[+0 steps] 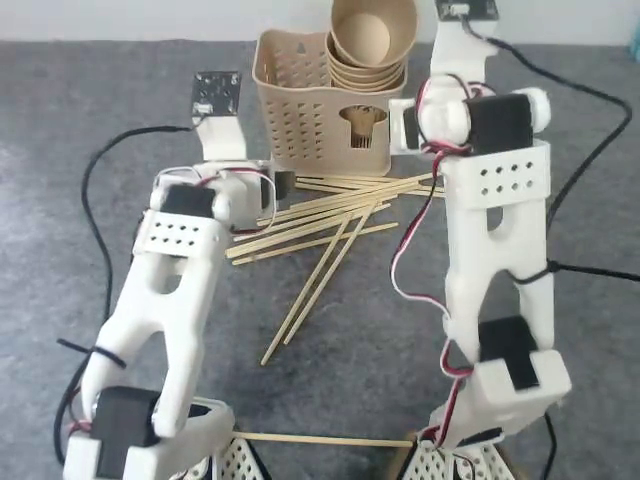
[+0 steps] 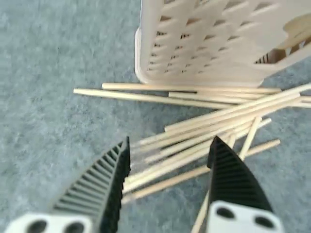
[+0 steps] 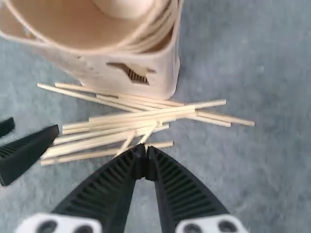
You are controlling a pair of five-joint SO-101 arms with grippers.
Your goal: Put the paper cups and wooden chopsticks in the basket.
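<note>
Basket (image 1: 300, 110), perforated beige, on grey carpet (image 1: 560, 200); paper cups (image 1: 372, 35) stacked inside it. Wooden chopsticks (image 1: 300, 222) lie crisscrossed before its front wall, with a stray chopstick (image 1: 320, 439) well away. Left gripper (image 2: 171, 143) hangs over the heap, jaws part open; right gripper (image 3: 146, 149) is pressed closed, empty.

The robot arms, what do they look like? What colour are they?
The left arm and right arm are chunky white plastic with black motor blocks at the joints and rows of little round holes. Thin red, white and black wires loop along them, and thick black cables trail away. The left gripper and right gripper have black, pointed, ridged fingers on white bases.
</note>
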